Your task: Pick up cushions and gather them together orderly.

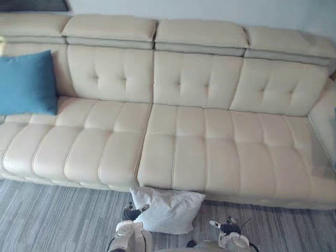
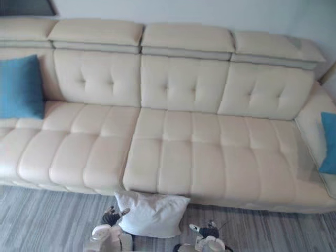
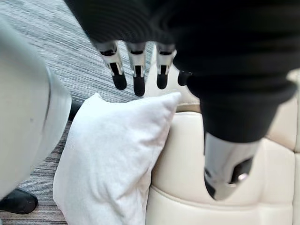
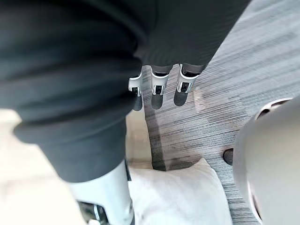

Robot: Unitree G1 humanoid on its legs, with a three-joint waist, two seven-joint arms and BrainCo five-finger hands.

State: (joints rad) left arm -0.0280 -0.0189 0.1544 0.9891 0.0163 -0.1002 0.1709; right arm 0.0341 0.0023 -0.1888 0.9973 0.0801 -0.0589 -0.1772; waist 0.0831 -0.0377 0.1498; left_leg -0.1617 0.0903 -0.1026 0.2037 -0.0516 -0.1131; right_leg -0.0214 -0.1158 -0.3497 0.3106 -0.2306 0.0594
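A white cushion (image 1: 169, 211) stands on the floor, leaning against the front of the cream sofa (image 1: 210, 147). My left hand (image 1: 132, 211) hovers at the cushion's left edge with straight fingers (image 3: 137, 77) above the white cushion (image 3: 108, 159), holding nothing. On the cushion's right, a little apart from it, is my right hand (image 1: 224, 226); its fingers (image 4: 158, 89) are straight over the carpet, and the white cushion (image 4: 183, 197) lies beside them. A blue cushion (image 1: 26, 84) leans on the sofa's left backrest. Another blue cushion (image 2: 329, 142) rests at the sofa's right end.
The long sofa spans the view, with bare seats between the blue cushions. Grey striped carpet (image 1: 52, 220) covers the floor in front of it. A pale wall (image 1: 210, 10) rises behind the headrests.
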